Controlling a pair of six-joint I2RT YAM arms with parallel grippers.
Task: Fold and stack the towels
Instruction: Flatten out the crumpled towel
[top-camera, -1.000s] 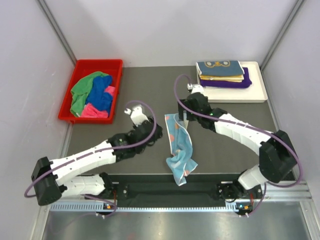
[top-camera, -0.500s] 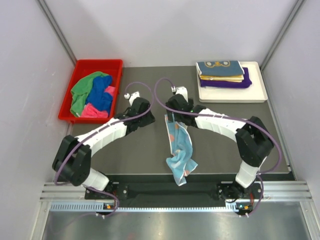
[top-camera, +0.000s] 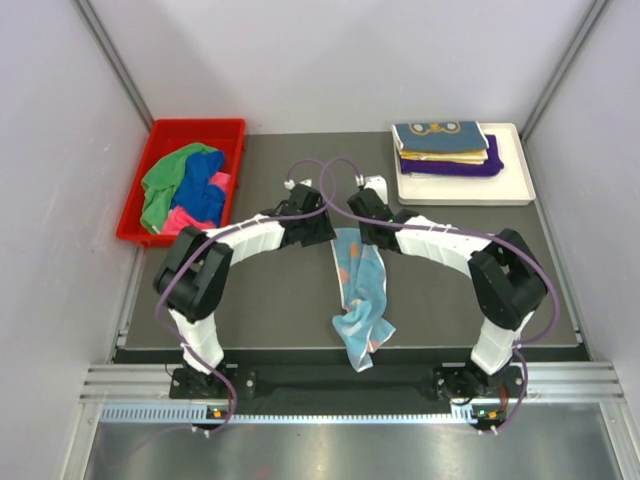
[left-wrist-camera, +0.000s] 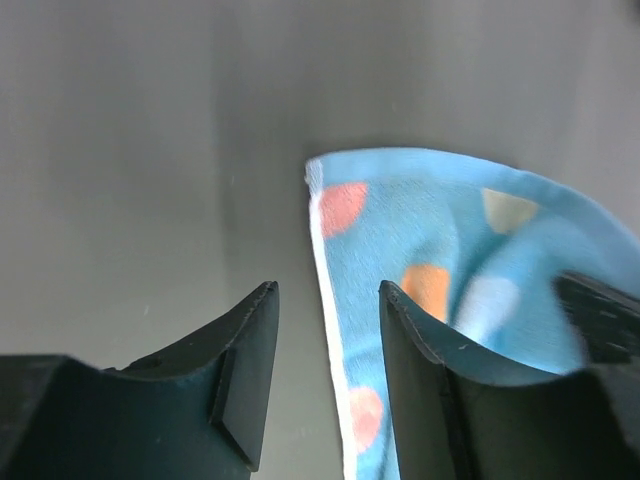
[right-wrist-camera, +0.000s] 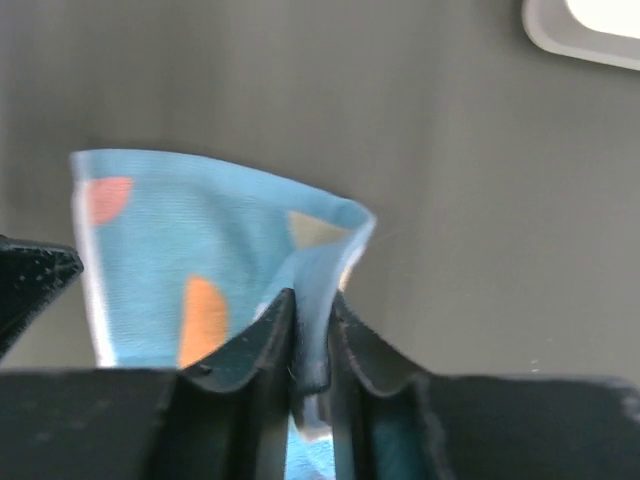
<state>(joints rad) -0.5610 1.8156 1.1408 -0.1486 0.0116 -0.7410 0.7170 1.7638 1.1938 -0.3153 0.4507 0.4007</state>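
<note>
A light blue towel with orange and pink dots (top-camera: 358, 290) lies crumpled lengthwise on the dark table, its near end hanging past the front edge. My right gripper (top-camera: 362, 228) is shut on a pinched fold at the towel's far right corner (right-wrist-camera: 312, 295). My left gripper (top-camera: 322, 232) is open at the far left corner. In the left wrist view the towel's white-hemmed left edge (left-wrist-camera: 330, 300) runs between the two fingers (left-wrist-camera: 328, 290), apart from both. A folded stack, navy with yellow print over yellow over purple (top-camera: 445, 148), rests on the white tray (top-camera: 515, 190).
A red bin (top-camera: 150, 150) at the back left holds loose green, blue and pink towels (top-camera: 190, 190). Both arms arch over the middle of the table, with purple cables looping above them. Grey walls close in both sides.
The left arm swung right until its open gripper reached the towel's far left corner. The right gripper closed on the far right corner, which is now pinched up.
</note>
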